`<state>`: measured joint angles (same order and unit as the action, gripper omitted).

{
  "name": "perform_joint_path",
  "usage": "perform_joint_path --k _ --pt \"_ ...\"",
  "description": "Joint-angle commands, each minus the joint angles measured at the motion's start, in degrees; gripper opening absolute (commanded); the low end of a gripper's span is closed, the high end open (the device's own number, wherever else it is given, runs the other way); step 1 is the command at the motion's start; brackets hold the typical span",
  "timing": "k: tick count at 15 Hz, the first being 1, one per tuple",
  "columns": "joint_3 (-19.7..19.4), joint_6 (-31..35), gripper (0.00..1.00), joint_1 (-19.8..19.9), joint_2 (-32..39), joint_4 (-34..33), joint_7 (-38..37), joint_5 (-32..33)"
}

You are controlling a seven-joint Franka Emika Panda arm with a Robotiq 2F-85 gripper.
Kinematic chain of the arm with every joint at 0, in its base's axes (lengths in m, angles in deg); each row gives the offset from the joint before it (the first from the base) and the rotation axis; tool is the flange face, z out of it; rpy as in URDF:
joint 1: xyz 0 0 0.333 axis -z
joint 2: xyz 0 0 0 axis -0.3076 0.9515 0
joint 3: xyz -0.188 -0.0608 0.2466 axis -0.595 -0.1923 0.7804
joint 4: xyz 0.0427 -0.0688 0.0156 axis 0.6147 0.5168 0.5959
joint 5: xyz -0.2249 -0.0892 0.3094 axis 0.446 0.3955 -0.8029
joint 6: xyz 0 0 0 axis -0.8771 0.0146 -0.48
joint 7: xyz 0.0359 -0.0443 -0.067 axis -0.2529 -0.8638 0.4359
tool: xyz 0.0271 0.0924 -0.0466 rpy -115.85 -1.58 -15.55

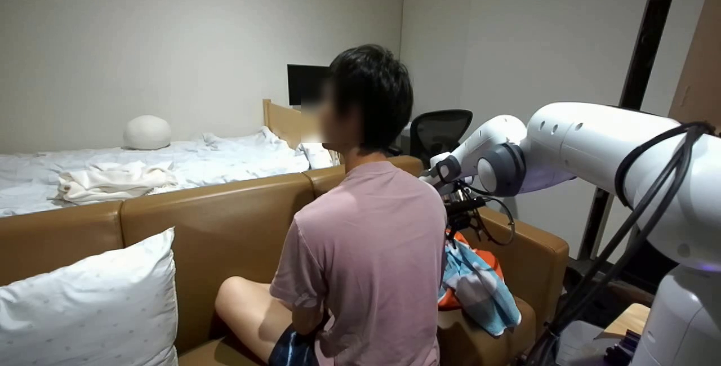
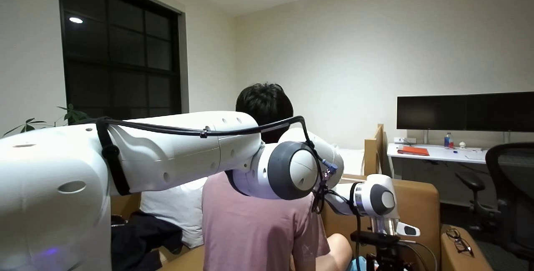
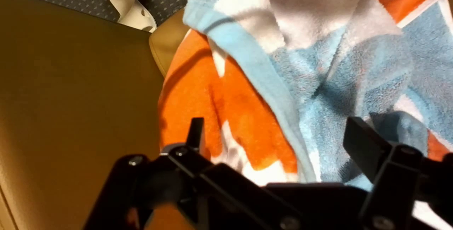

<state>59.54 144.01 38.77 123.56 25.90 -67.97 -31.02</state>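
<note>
On a brown couch (image 1: 225, 231), just beside a sitting person (image 1: 383, 253), lies a crumpled towel (image 1: 479, 287) of blue, orange and white. In an exterior view its long axis goes slantwise, down to the right, and a blue end points toward the front edge of the seat (image 1: 467, 339). Above it stands the gripper (image 3: 274, 131) with both fingers spread wide; whether they touch the towel, I cannot tell. Behind the couch is a white-covered bed (image 1: 225, 157), and a desk (image 2: 444, 154) carries dark monitors (image 2: 434, 112).
</note>
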Motion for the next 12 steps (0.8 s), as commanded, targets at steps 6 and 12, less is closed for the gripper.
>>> perform_joint_path --k 6,12 --pt "1.3 4.0 1.00 0.7 0.0 0.6 -0.5 0.4" --pt "1.6 18.1 1.00 0.5 0.4 5.0 -0.2 0.7"
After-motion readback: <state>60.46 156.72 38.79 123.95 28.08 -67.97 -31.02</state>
